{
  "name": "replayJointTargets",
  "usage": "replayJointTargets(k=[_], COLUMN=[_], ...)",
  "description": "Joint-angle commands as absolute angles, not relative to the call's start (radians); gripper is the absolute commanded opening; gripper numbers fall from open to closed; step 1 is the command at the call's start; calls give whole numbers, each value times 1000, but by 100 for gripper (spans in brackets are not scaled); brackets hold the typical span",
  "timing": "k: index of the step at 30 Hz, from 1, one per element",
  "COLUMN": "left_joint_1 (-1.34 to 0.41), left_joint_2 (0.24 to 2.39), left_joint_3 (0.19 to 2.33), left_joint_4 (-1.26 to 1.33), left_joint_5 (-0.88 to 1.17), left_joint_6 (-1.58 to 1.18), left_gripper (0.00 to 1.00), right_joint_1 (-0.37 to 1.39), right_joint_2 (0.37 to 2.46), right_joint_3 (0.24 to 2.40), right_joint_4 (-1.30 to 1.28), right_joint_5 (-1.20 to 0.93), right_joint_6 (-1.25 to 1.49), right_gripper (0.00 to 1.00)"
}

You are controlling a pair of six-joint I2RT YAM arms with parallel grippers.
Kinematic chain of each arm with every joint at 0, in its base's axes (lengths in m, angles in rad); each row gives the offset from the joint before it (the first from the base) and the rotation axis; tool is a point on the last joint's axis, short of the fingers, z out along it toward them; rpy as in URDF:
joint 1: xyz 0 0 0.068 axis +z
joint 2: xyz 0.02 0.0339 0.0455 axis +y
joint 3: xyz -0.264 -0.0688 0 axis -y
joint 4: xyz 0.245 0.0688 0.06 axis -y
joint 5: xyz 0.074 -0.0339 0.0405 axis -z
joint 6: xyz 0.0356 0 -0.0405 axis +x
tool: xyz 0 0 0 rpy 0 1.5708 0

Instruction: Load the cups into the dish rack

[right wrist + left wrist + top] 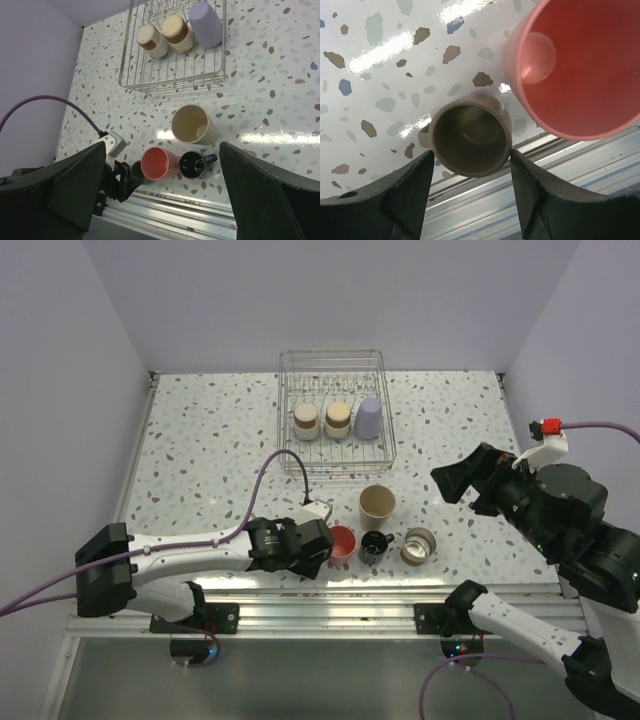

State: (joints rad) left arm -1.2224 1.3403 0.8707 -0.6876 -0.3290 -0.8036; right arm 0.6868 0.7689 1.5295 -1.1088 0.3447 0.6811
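The dish rack (335,468) stands at the far side of the speckled worktop (200,440). It holds three cups: two silvery-beige cups (306,420) and the lavender cup (369,418). Near the front edge stands a row, from left to right: a small metal cup (470,140), the coral-pink cup (580,65) just beside it, the black mug (374,545) and a second metal cup (418,546). The tan cup (377,505) stands just behind the row.

I judge the step in hand to be picking up the small metal cup, which stands upright with its mouth up. To do it well, I would keep the grip centred across the round wall and clear of the little handle stub. I would close gently so the cup does not skid. I would then lift straight up before swinging toward the rack, because the coral-pink cup crowds one side and the metal rail (485,200) runs along the near side.

The left fingers (405,200) are spread partway, one on each side of the small metal cup, with their tips right at its rim. I cannot tell whether they press on it yet. The right fingers (75,185) are spread fully wide above the worktop, to the right of the row, and touch nothing.
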Motion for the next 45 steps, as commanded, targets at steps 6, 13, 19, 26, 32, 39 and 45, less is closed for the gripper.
replayJointTargets(k=[6,13,19,26,32,39,45], left_joint_1=[-1305,-1367,-1390,-1388,-1365,-1356,-1222], left_joint_2=[1353,1396,1436,1514,1565,1386,1047], left_joint_3=[1003,1016,974,924,885,838,861], left_joint_4=[-802,-767,-698,-557,-445,-500,-663], left_joint_5=[-434,-411,-396,-402,-364,-336,-269], left_joint_6=[-876,-885,-888,-828,-766,-733,-669], left_gripper=[65,63,62,53,13,0,0], right_joint_1=[690,690,690,690,690,690,690], right_joint_2=[761,764,744,745,773,819,888], right_joint_3=[1608,1644,1632,1617,1624,1585,1502], right_joint_4=[-1193,-1229,-1247,-1265,-1255,-1190,-1036], right_joint_5=[316,321,322,308,340,334,282], right_joint_6=[710,716,736,758,755,824,857], right_gripper=[99,99,98,99,99,99,99])
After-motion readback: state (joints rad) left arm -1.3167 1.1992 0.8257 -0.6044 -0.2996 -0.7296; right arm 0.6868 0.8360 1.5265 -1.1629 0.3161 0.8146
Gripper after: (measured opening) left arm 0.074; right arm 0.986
